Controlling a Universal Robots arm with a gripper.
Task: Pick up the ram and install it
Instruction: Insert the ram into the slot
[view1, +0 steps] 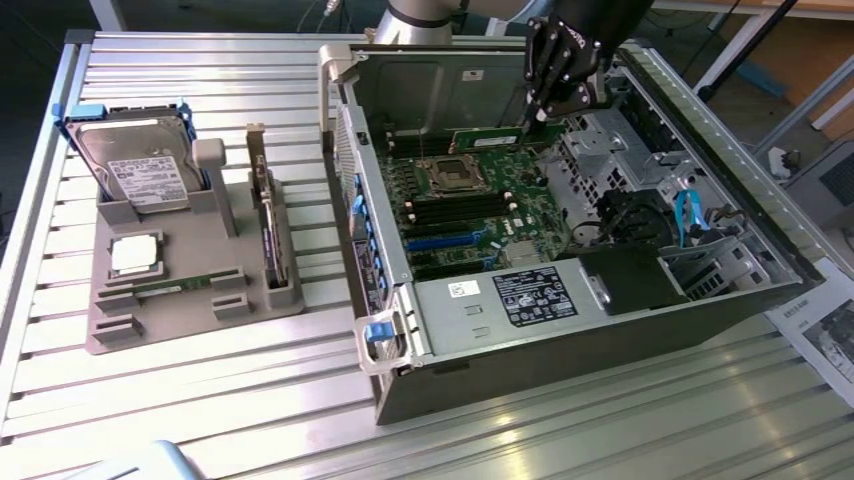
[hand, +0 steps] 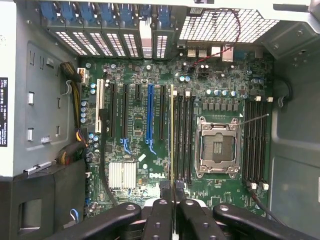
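Ram (hand: 172, 130) edge-on, near end behind hand (hand: 172, 190)

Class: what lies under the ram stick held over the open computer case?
Under the ram, gripped by the shut end effector, lie black memory slots on the motherboard, beside the empty processor socket. The strip right beneath its edge is covered.
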